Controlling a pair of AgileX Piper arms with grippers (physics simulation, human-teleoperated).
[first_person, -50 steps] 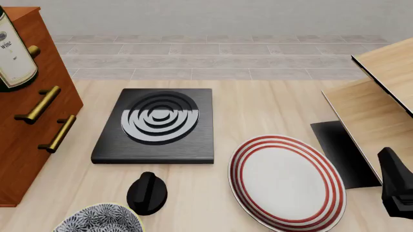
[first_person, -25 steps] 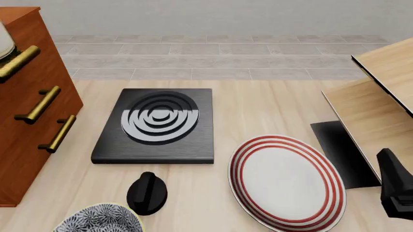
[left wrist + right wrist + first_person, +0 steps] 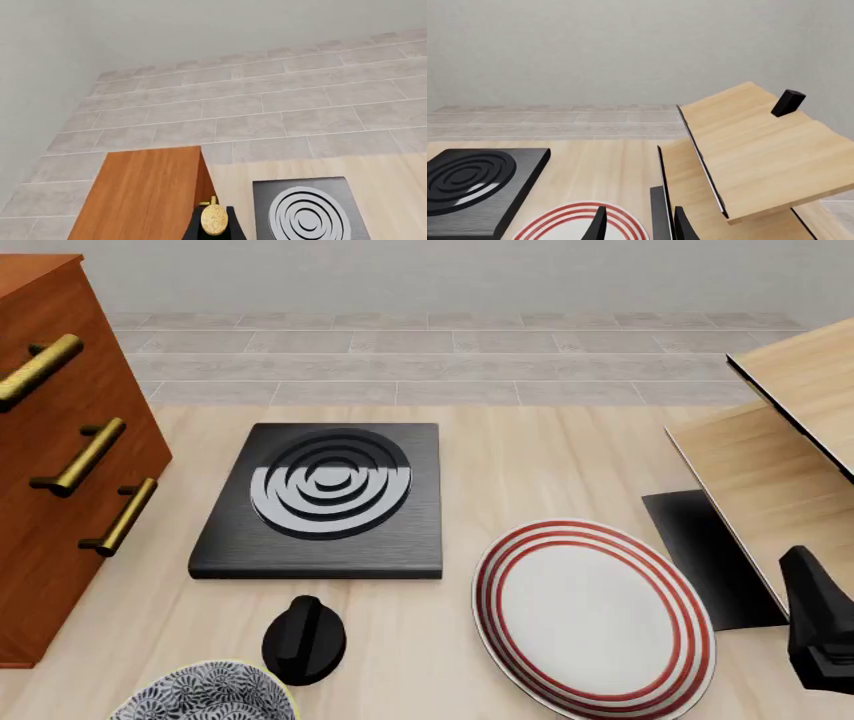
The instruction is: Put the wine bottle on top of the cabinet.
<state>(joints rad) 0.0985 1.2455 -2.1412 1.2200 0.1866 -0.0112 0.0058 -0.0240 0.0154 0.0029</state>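
Note:
In the left wrist view the wine bottle shows as a tan cork [image 3: 215, 219] on a dark neck, seen from above. My left gripper [image 3: 212, 234] is a dark shape around that neck at the frame's edge, shut on the bottle. The cork sits just off the edge of the cabinet's flat reddish-brown top [image 3: 143, 195], on the drawer side, with a brass handle tip behind it. The front view holds the cabinet [image 3: 54, 470] at the left but neither the bottle nor the left gripper. My right gripper [image 3: 639, 225] is open and holds nothing; it hangs low at the right [image 3: 817, 625].
A black hob with ring pattern [image 3: 320, 495] lies mid-table. A red-ringed white plate [image 3: 594, 615], a black knob-like lump [image 3: 304, 638] and a patterned bowl [image 3: 200, 698] lie near the front. Light wooden boards [image 3: 781, 435] and a black mat [image 3: 705, 560] stand at the right.
The wine bottle, seen against the cabinet's upper left a second ago, has risen out of the front view. The right arm has stayed put.

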